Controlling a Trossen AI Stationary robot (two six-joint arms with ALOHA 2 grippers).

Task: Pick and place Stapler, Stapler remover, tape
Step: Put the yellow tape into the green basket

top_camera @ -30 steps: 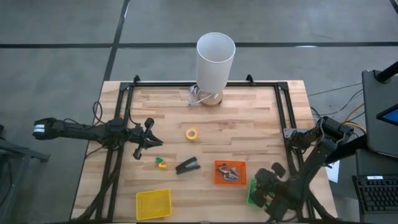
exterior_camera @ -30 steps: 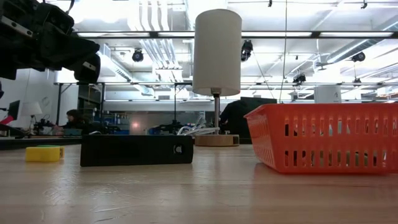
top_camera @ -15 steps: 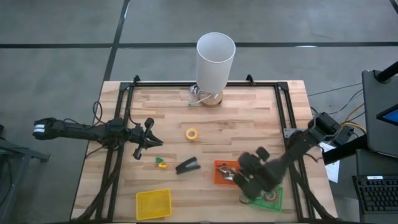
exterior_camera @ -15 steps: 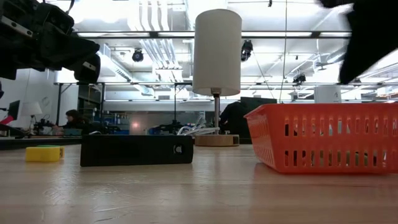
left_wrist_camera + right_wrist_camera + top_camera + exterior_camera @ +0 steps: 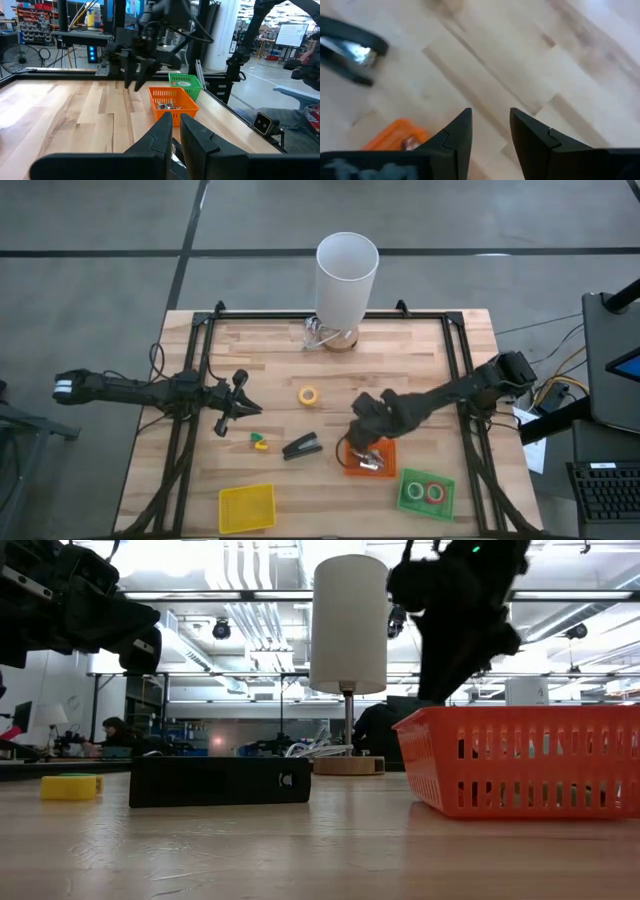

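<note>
The black stapler (image 5: 302, 447) lies flat on the wood, also in the low view (image 5: 220, 781) and the right wrist view (image 5: 350, 52). A yellow tape roll (image 5: 308, 394) lies flat farther back. A red roll and a pale green one lie in the green basket (image 5: 447, 502). A small green-and-yellow piece (image 5: 260, 442) sits left of the stapler. My right gripper (image 5: 353, 446) hangs open above the left rim of the orange basket (image 5: 386, 467), right of the stapler; its fingers show in its wrist view (image 5: 490, 131). My left gripper (image 5: 241, 406) waits shut, left of the stapler.
A white lamp (image 5: 347, 275) stands at the table's far edge on a round base. A yellow basket (image 5: 246, 508) sits near the near edge. The orange basket holds small metal pieces. Black frame rails (image 5: 455, 360) run along the table's sides.
My right arm has swung from the near right corner, across the green basket, toward the table's left and far side. It now hangs over the orange basket's left rim, close to the stapler. The green basket with its red and pale green rolls has come into view.
</note>
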